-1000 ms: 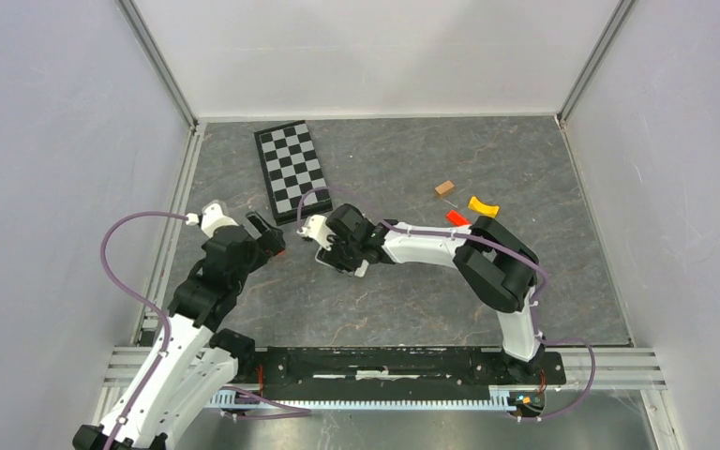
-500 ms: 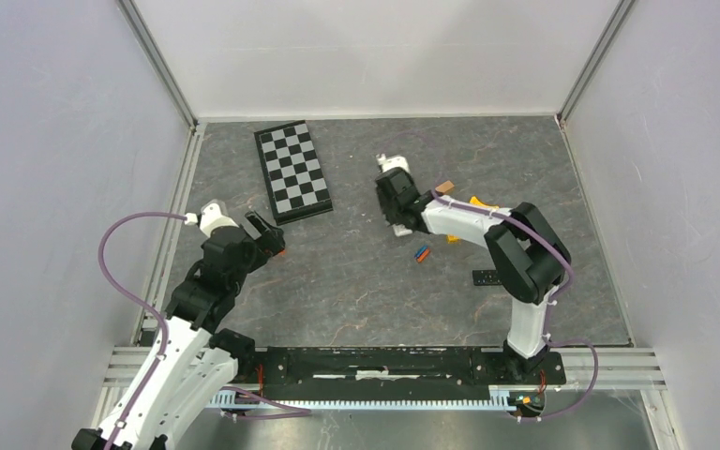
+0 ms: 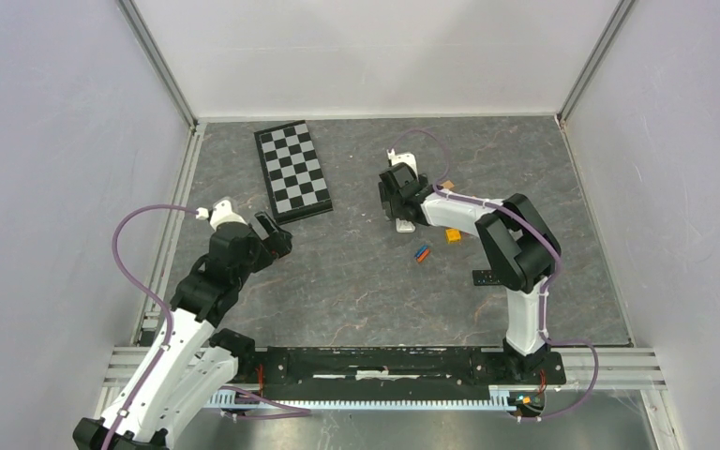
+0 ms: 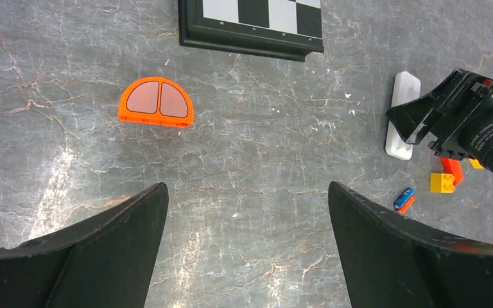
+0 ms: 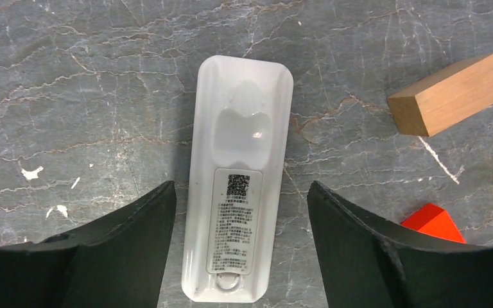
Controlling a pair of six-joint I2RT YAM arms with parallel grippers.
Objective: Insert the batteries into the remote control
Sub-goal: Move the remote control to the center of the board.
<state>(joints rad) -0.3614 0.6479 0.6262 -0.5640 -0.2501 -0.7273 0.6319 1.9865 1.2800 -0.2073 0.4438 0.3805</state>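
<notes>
The white remote lies label side up on the grey table, and also shows in the top view and the left wrist view. My right gripper is open and hangs over it, one finger on each side, not touching; in the top view the right gripper is at mid-table. A blue and an orange battery lie side by side just in front of the remote, and also show in the left wrist view. No gold-brass battery shows. My left gripper is open and empty.
A chessboard lies at the back left. An orange half-round piece lies near my left gripper. A wooden block, a red block and a yellow block sit right of the remote. A small black piece lies further front.
My right gripper has swung from beside my left gripper to the right and back, and now hangs over the remote. My left gripper has shifted slightly right.
</notes>
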